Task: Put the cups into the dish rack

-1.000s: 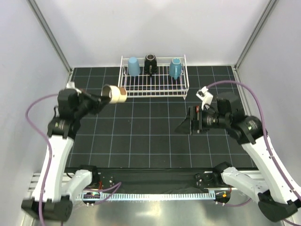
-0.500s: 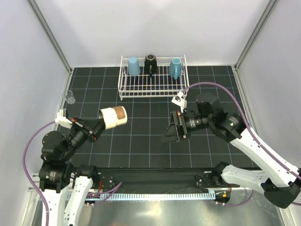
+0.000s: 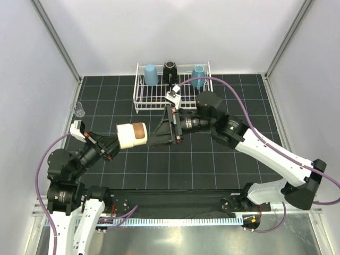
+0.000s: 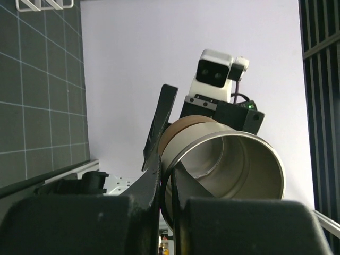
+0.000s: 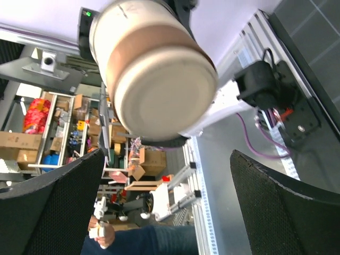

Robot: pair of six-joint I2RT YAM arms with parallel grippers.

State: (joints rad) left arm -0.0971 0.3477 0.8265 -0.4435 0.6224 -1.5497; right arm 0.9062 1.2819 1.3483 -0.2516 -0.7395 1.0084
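- The left gripper [image 3: 119,140] is clamping the tan metallic cup [image 3: 132,135] sideways in mid-air, base pointing right.
- The right gripper [image 3: 159,133] is facing that base closely, jaws spread wide; this is looking like a handover.
- Next, it is needing to close on the cup, then carry it to the dish rack [image 3: 159,96].

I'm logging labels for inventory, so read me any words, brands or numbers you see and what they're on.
No text can be read.
The tan cup in the left hand shows no print in any view.
The boxes behind it in the right wrist view are too blurred to read.
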